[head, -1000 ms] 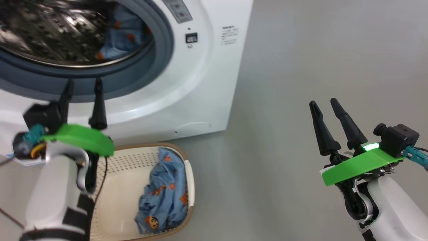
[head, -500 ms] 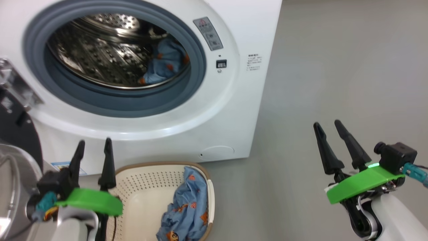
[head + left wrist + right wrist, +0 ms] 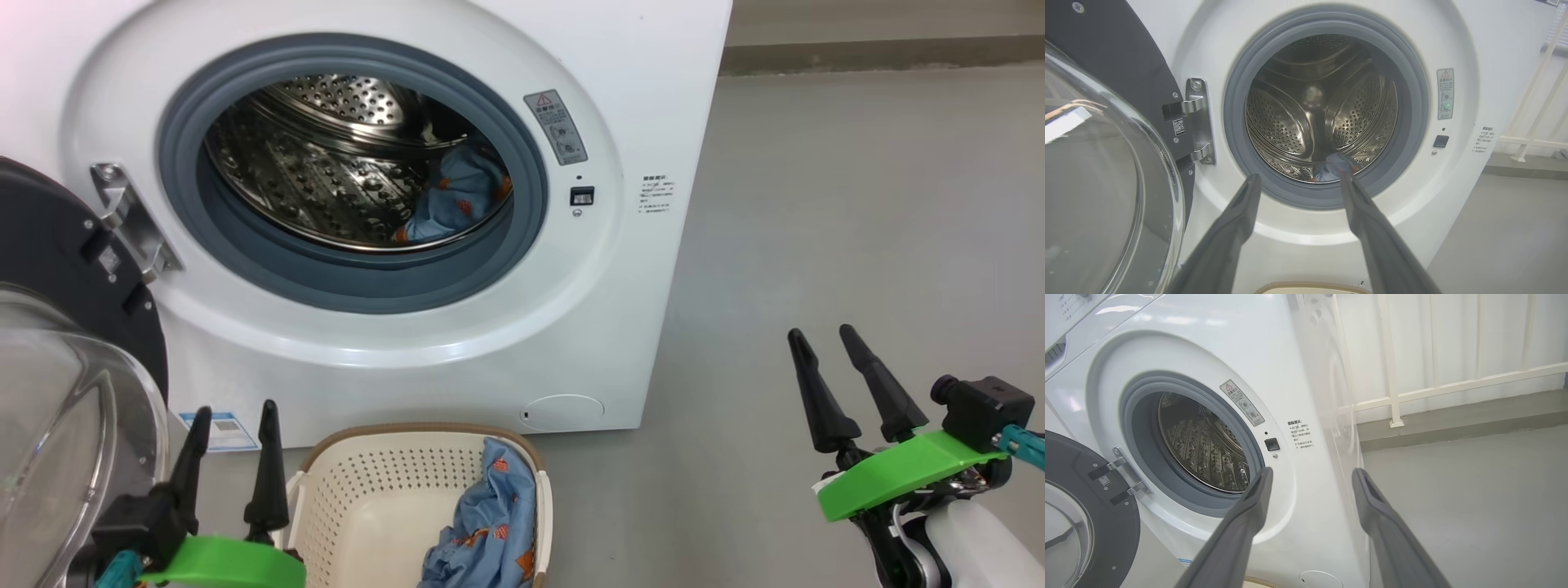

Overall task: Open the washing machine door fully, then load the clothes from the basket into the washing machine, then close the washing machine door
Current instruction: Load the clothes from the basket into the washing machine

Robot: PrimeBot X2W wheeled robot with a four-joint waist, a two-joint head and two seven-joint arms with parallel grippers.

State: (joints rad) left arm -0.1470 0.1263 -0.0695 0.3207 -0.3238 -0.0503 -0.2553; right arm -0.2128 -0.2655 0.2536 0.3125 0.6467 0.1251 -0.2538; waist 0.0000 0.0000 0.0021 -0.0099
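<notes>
The white washing machine (image 3: 637,98) stands with its door (image 3: 57,327) swung wide open to the left, glass bowl (image 3: 1090,192) facing out. One blue printed garment (image 3: 457,200) lies at the drum's lower right. In front of the machine sits the cream basket (image 3: 343,490) with another blue printed garment (image 3: 490,523) in its right half. My left gripper (image 3: 233,412) hangs open just left of the basket, nothing between its fingers. My right gripper (image 3: 820,335) is open over the bare floor to the right of the machine, holding nothing.
Grey floor (image 3: 857,204) stretches to the right of the machine. A white railing (image 3: 1453,388) and a low kerb run behind it. The open door stands close beside my left arm. A blue label sticker (image 3: 216,429) sits low on the machine front.
The head camera has tilted up, so more of the drum opening and the open door has come into view. My left gripper sits farther from the drum opening. The right gripper has kept its pose.
</notes>
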